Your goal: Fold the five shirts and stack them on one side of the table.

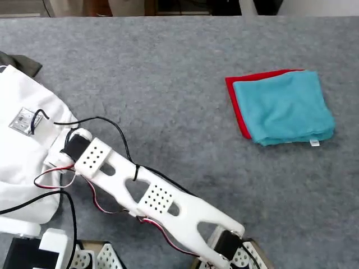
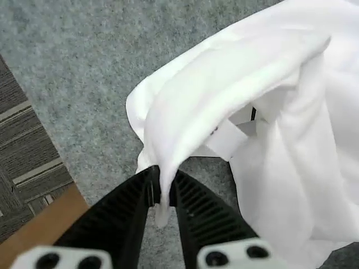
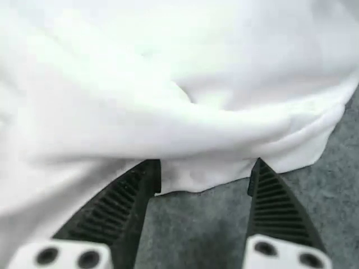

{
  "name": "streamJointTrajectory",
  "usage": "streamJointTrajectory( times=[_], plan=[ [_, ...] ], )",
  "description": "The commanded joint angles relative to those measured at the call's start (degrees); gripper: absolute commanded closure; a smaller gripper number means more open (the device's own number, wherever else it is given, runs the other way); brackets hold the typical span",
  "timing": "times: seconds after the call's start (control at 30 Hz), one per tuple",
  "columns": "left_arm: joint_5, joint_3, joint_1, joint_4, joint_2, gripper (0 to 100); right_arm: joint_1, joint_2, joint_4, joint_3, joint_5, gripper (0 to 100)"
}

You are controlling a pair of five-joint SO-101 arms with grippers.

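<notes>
A crumpled white shirt point(image 1: 25, 101) lies at the table's left edge. My left gripper point(image 2: 162, 182) is shut on a raised fold of this white shirt point(image 2: 235, 73), close to the table's edge. My right arm point(image 1: 151, 196) stretches across from the lower right to the shirt's near side. My right gripper point(image 3: 205, 168) stands open just above the grey tabletop, with the hem of the white shirt point(image 3: 168, 84) right at its fingertips. A folded teal shirt point(image 1: 283, 106) lies on a folded red shirt point(image 1: 235, 101) at the right.
A dark green garment point(image 1: 19, 63) peeks out behind the white shirt at the far left. The left arm's base point(image 1: 39, 246) sits at the lower left corner. Beyond the table's wooden edge point(image 2: 39, 230) is floor point(image 2: 22, 151). Black and red cables point(image 1: 112, 129) trail along the right arm.
</notes>
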Motion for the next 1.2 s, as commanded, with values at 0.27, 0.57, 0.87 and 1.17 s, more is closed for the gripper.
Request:
streamJointTrajectory(
  times=[0.27,0.57,0.87,1.17],
  plan=[
    [-0.5,-0.5,-0.4,-1.1,-0.8,98,-0.1,-1.2,1.2,-4.4,-4.0,99.5],
    [-0.5,-0.6,-0.4,-1.1,-0.8,98,3.4,-9.3,14.6,-6.0,-3.7,99.7],
    [-0.2,-0.7,1.0,-1.1,-0.8,98,0.1,-15.2,25.3,-5.8,-3.6,97.8],
    [-0.1,-7.0,-0.7,-1.0,-0.8,98,-10.0,-12.9,28.0,-0.7,-1.8,80.7]
  ],
)
